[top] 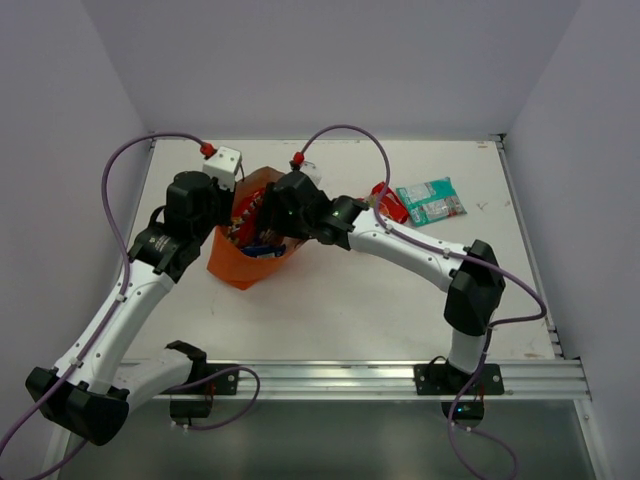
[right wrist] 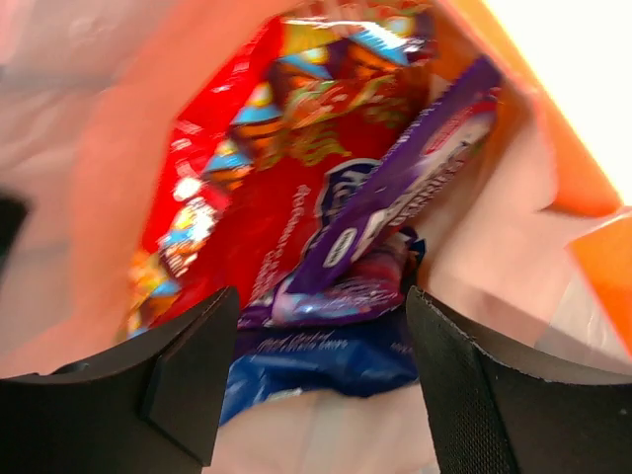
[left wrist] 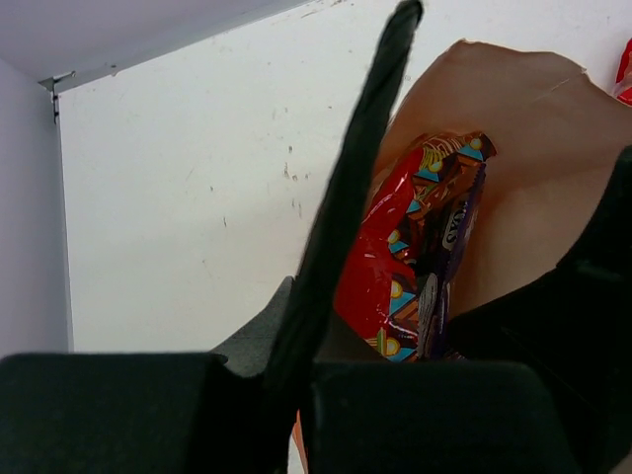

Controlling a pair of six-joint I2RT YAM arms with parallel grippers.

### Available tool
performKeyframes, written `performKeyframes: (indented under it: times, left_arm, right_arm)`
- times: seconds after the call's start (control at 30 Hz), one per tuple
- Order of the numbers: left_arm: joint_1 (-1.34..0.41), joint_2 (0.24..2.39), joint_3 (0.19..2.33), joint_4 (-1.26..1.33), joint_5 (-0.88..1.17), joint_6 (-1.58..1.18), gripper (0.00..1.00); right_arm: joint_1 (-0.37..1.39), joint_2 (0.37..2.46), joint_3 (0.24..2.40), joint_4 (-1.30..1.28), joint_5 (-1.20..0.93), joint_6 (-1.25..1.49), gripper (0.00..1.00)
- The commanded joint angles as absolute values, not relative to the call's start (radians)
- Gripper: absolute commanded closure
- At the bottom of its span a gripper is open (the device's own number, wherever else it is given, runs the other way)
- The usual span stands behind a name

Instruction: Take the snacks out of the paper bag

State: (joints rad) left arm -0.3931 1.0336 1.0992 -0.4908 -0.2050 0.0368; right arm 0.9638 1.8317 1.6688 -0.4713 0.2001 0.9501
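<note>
The orange paper bag stands open left of the table's middle, its pale inside showing in the left wrist view. My left gripper is shut on the bag's left rim. My right gripper is down inside the bag's mouth, jaws open. A dark blue packet and a purple packet lie between its fingers. Red printed packets fill the bag behind them. Outside the bag, a teal packet and a red packet lie flat.
The two loose packets lie at the table's back right beside my right forearm. White walls close in the table at the back and both sides. A metal rail runs along the near edge.
</note>
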Motion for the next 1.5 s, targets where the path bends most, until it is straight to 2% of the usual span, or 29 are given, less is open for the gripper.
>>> performKeyframes:
  times: [0.0,0.3,0.37,0.47,0.6,0.63,0.73,1.0,1.47]
  left_arm:
    - [-0.391,1.002,1.118,-0.391,-0.190,0.011,1.00]
    - [-0.391,0.999,1.103,-0.393,-0.129,-0.043,1.00]
    - [-0.391,0.996,1.101,-0.391,-0.124,-0.046,1.00]
    - [-0.391,0.994,1.103,-0.397,-0.118,-0.046,1.00]
    - [-0.391,0.989,1.098,-0.400,-0.121,-0.043,1.00]
    - [-0.391,0.989,1.097,-0.400,-0.124,-0.041,1.00]
    - [-0.391,0.988,1.089,-0.399,-0.138,-0.038,1.00]
    - [-0.391,0.988,1.092,-0.396,-0.187,-0.025,1.00]
    - [-0.391,1.020,1.144,-0.423,-0.284,-0.035,1.00]
  right_arm:
    - [0.965,1.841,1.672,-0.491,0.294,1.040,0.29]
    - [0.962,1.940,1.703,-0.502,0.388,1.160,0.27]
    - [0.959,1.960,1.715,-0.502,0.393,1.180,0.28]
    - [0.954,1.994,1.721,-0.499,0.393,1.201,0.35]
    - [0.945,2.005,1.707,-0.456,0.384,1.192,0.62]
    - [0.943,1.994,1.697,-0.446,0.382,1.178,0.78]
    - [0.942,1.958,1.668,-0.401,0.379,1.114,1.00]
    - [0.942,1.718,1.612,-0.239,0.356,0.881,1.00]
    - [0.939,1.602,1.845,-0.262,0.232,0.612,1.00]
